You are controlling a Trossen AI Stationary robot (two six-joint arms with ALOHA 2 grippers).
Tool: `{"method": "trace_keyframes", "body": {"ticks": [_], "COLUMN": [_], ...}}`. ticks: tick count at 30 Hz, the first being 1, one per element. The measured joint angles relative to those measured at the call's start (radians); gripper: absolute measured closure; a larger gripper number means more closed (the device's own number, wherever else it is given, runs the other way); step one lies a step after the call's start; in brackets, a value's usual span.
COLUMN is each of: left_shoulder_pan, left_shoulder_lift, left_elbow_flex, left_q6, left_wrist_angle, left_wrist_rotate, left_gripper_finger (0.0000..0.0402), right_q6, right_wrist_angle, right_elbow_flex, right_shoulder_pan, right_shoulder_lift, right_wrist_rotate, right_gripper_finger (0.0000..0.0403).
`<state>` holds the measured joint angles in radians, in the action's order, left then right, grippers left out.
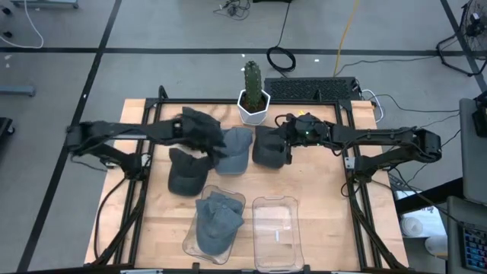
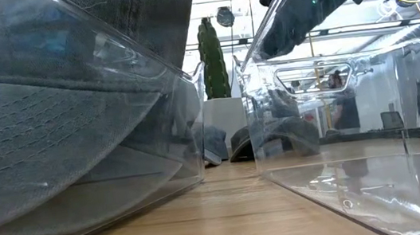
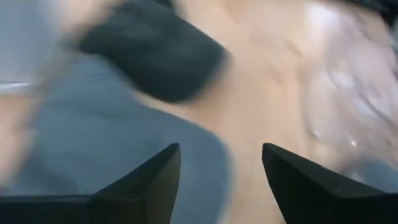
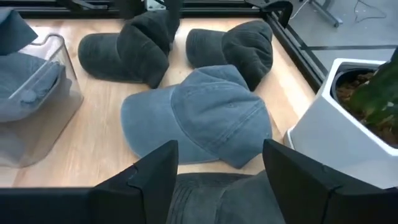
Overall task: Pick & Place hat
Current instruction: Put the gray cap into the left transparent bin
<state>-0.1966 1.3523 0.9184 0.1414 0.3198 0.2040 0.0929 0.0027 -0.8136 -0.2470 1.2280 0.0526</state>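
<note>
Several caps lie on the wooden table. A dark cap (image 1: 186,173) (image 4: 121,56) is at left-centre, with a second dark cap (image 1: 207,131) (image 4: 239,46) beyond it. A blue-grey cap (image 1: 237,148) (image 4: 199,118) is in the middle. A third dark cap (image 1: 268,146) (image 4: 214,202) lies right of it. Another blue-grey cap (image 1: 217,221) rests inside the left clear bin (image 1: 190,242). My right gripper (image 1: 291,139) (image 4: 221,180) is open, just above the third dark cap. My left gripper (image 1: 190,128) (image 3: 221,180) is open over the left caps, and its view is blurred.
An empty clear bin (image 1: 275,224) sits at the near edge, right of the filled one. A white planter with a cactus (image 1: 253,103) (image 4: 348,118) stands at the far edge, close to my right arm. A black frame (image 1: 351,164) borders the table.
</note>
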Motion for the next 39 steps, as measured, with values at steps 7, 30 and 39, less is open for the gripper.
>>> {"method": "trace_keyframes", "body": {"ticks": [7, 30, 39], "left_shoulder_pan": [0.184, -0.386, -0.463], "left_shoulder_lift": [0.200, 0.409, 0.602], "left_elbow_flex": [0.179, 0.550, 0.663], "left_q6": [-0.247, -0.184, -0.383], "left_wrist_angle": [0.187, 0.493, 0.528], "left_wrist_rotate": [-0.125, 0.021, 0.281], "left_gripper_finger": [0.0181, 0.0165, 0.0167], "right_q6": [0.036, 0.024, 0.036], "right_wrist_angle": [-0.067, -0.088, -0.090], "right_elbow_flex": [0.001, 0.001, 0.001], "right_shoulder_pan": [-0.001, 0.000, 0.000], "right_shoulder_lift": [-0.005, -0.005, -0.005], "right_wrist_rotate": [-0.001, 0.005, 0.005], "right_gripper_finger": [0.0177, 0.0177, 0.0177]}}
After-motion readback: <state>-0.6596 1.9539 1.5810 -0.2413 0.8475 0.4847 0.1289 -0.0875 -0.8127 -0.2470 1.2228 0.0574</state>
